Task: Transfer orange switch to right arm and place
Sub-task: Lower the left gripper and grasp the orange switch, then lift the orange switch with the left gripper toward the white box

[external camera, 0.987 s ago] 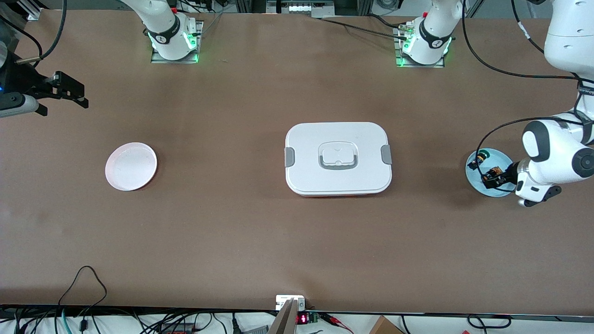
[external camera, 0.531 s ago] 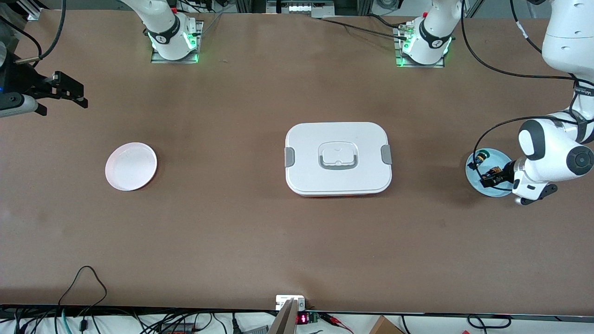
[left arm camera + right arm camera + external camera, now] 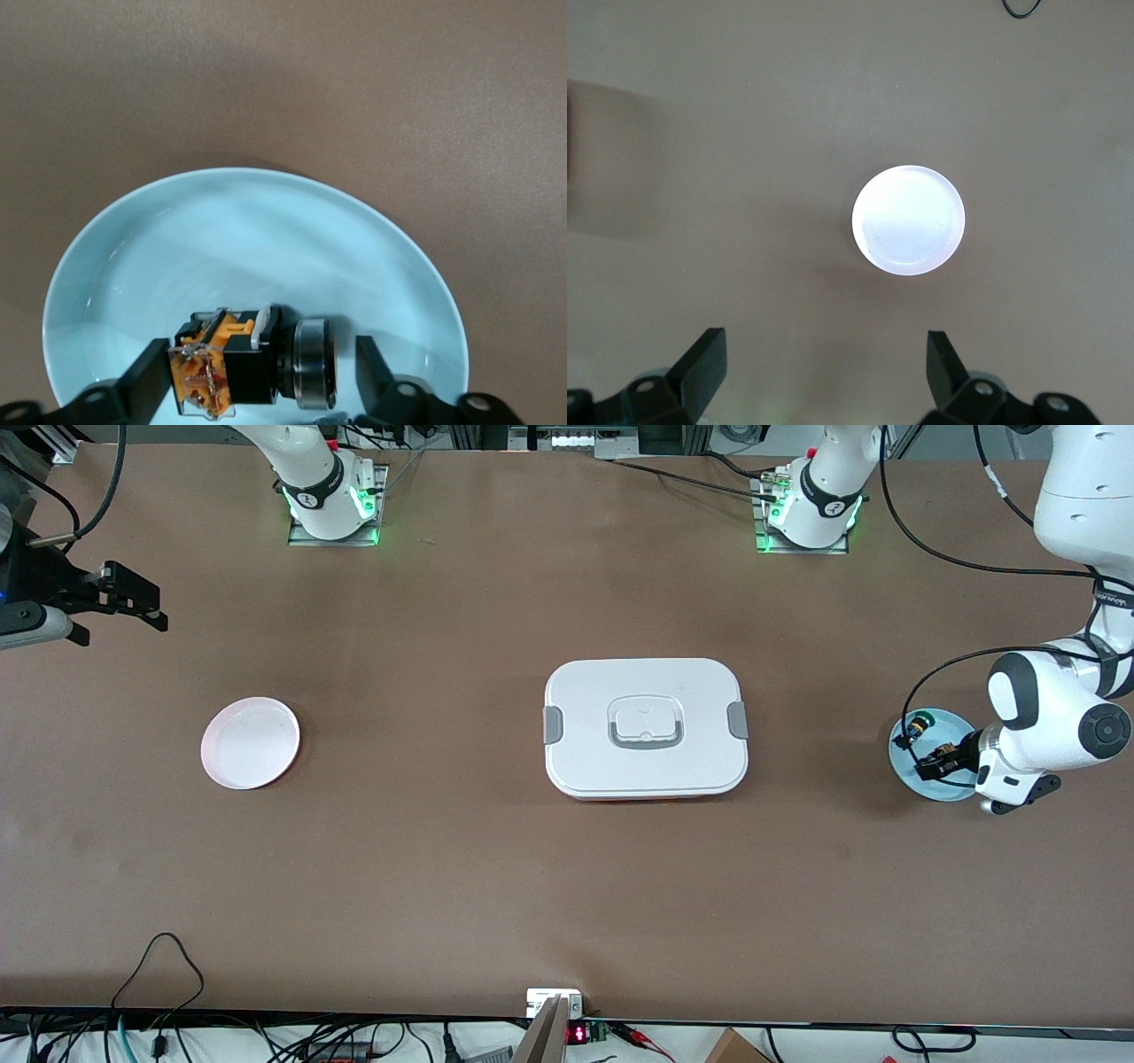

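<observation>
The orange switch (image 3: 937, 760) lies on its side in a light-blue plate (image 3: 912, 766) at the left arm's end of the table. My left gripper (image 3: 948, 762) is down in that plate, open, with the switch between its fingers. In the left wrist view the switch (image 3: 239, 363) shows an orange and black body and a silver ring. One finger (image 3: 146, 385) touches its orange end, and the other finger (image 3: 372, 372) stands a small gap off the ring end. My right gripper (image 3: 133, 602) waits open and empty over the table at the right arm's end.
A green-capped switch (image 3: 921, 722) lies in the same blue plate, farther from the front camera. A white lidded box (image 3: 645, 728) sits mid-table. A pale pink plate (image 3: 251, 742) lies toward the right arm's end, and it also shows in the right wrist view (image 3: 908, 220).
The left arm's wrist has shifted slightly over the blue plate, with the gripper staying around the orange switch. The right arm has not moved.
</observation>
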Action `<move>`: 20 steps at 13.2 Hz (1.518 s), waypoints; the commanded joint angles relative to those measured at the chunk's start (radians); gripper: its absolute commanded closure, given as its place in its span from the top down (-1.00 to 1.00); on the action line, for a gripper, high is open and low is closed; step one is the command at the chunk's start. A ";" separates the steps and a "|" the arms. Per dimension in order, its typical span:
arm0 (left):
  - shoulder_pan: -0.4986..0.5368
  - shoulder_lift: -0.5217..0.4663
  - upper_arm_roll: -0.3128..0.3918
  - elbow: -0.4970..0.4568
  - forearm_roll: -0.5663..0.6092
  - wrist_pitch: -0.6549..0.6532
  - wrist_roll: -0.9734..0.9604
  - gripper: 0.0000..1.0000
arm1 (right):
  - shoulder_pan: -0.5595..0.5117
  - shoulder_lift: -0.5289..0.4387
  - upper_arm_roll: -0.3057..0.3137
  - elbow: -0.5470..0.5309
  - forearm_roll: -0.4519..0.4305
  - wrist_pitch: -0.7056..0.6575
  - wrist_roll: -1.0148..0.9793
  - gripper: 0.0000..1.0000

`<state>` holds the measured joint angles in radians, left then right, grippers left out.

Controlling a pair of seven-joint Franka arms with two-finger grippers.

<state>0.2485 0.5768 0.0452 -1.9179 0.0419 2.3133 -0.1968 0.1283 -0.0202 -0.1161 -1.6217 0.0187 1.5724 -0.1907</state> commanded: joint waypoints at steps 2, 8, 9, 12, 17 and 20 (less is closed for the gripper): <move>-0.003 -0.049 -0.019 -0.020 0.019 -0.093 -0.018 -0.45 | -0.006 0.006 0.004 0.022 0.014 -0.020 0.005 1.00; -0.006 -0.150 -0.166 0.211 0.019 -0.568 -0.038 -0.54 | -0.004 0.008 0.006 0.023 0.014 -0.019 0.007 1.00; -0.006 -0.149 -0.215 0.270 0.019 -0.656 -0.038 -0.59 | -0.004 0.008 0.006 0.023 0.014 -0.017 0.007 1.00; -0.011 -0.146 -0.356 0.446 0.016 -0.819 -0.035 -0.60 | -0.003 0.008 0.009 0.023 0.015 -0.019 0.007 1.00; -0.009 -0.134 -0.484 0.516 -0.300 -0.815 0.115 -0.61 | -0.007 0.017 0.003 0.025 0.024 0.009 0.005 1.00; 0.000 -0.109 -0.482 0.520 -0.619 -0.764 0.414 -0.61 | -0.010 0.014 0.001 0.049 0.056 -0.006 0.001 1.00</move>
<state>0.2332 0.4305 -0.4322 -1.4378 -0.4446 1.5275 0.0489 0.1261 -0.0113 -0.1162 -1.6092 0.0498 1.5901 -0.1907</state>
